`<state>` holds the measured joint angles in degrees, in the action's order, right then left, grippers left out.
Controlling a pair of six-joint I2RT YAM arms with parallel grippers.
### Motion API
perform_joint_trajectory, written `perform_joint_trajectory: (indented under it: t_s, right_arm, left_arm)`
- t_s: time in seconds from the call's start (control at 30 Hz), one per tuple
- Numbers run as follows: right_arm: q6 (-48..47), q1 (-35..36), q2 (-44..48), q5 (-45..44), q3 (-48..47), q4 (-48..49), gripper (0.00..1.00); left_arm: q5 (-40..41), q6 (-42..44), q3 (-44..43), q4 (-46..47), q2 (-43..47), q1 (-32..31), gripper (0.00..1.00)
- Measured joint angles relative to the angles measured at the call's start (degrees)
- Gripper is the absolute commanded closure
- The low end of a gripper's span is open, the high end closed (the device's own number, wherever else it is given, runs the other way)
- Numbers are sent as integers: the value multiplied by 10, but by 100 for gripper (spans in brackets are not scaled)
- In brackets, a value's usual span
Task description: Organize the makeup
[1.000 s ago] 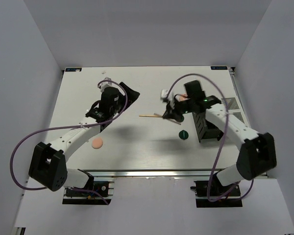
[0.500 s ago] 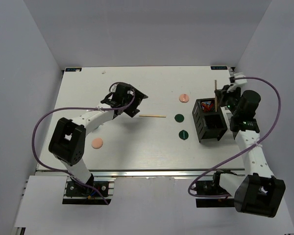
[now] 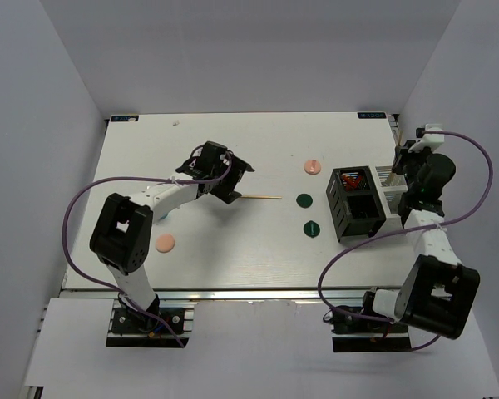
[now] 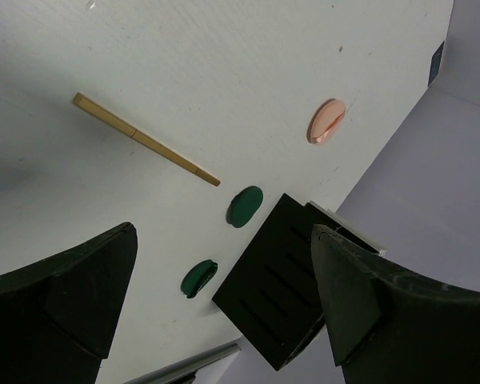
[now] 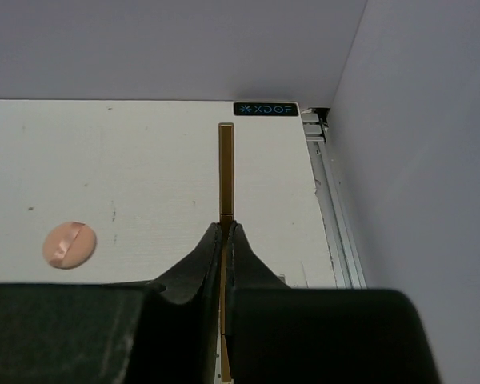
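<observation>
A tan stick (image 5: 226, 168), clamped in the right pincer (image 5: 224, 237), has been carried to the compartment box (image 3: 355, 218) for filing, while the left pincer (image 3: 226, 178) is held apart.

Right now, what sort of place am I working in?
Probably a robot test cell, not a home: a white table enclosed by plain grey walls and mounted on an aluminium frame.
</observation>
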<state>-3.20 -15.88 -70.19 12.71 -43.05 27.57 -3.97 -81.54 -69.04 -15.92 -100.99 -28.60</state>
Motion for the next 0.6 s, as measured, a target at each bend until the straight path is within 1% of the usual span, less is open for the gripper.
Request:
perform_joint_trajectory:
  t_s: [0.17,0.2,0.23,0.3,0.33,0.37,0.43,0.5,0.53,0.6]
  right_arm:
    - [-13,-3,-64,-8,0,54,100]
    - [-15,-4,-74,-7,0,57,100]
    - [-16,-5,-83,-6,0,61,95]
    - [-19,-6,-92,-3,0,64,80]
    - [-19,-6,-94,0,0,66,61]
    - [-18,-6,-94,5,1,69,51]
    - [-19,-6,-89,15,9,74,38]
    - [-20,-7,-79,26,21,72,32]
    - [-20,-7,-72,31,27,71,30]
    - [-17,-10,-52,45,34,64,29]
  left_arm:
    - [-1,-10,0,-17,-1,0,6]
    - [-1,-12,0,-22,-2,0,8]
    - [-1,-15,-1,-28,-5,-1,9]
    - [-1,-20,-4,-40,-14,-3,12]
    - [-1,-23,-5,-46,-18,-4,14]
    - [-1,-26,-5,-52,-24,-6,16]
    - [-1,-32,-7,-70,-34,-10,21]
    - [-1,-35,-17,-92,-45,-15,22]
    - [0,-36,-26,-105,-53,-17,26]
    - [1,-37,-51,-127,-72,-22,29]
